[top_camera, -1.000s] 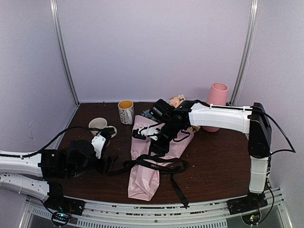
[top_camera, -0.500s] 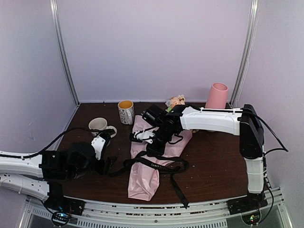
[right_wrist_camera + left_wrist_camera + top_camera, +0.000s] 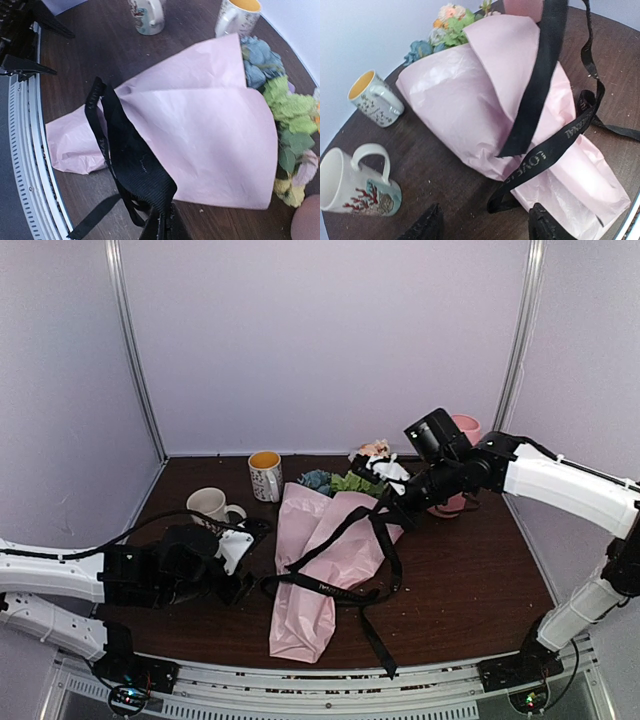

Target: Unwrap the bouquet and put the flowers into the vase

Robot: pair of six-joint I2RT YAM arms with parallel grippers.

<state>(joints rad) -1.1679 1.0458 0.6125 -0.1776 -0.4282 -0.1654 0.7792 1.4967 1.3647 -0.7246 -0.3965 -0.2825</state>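
Early stage — right claw (image 3: 161, 226) pinched on the black ribbon (image 3: 540, 100), lifted in loose loops over the bouquet (image 3: 330, 550), which lies wrapped on the tabletop (image 3: 470, 570). Left claw (image 3: 484, 222) wide, empty. Flowers (image 3: 345, 482) not in vase (image 3: 462, 430) yet.

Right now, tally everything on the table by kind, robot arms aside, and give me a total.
Patterned white ceramic mugs: 2
Tall matte pink cylinder vase: 1
Flower bouquet wrapped in pink tissue paper: 1
Black printed fabric ribbon: 1
Total: 5
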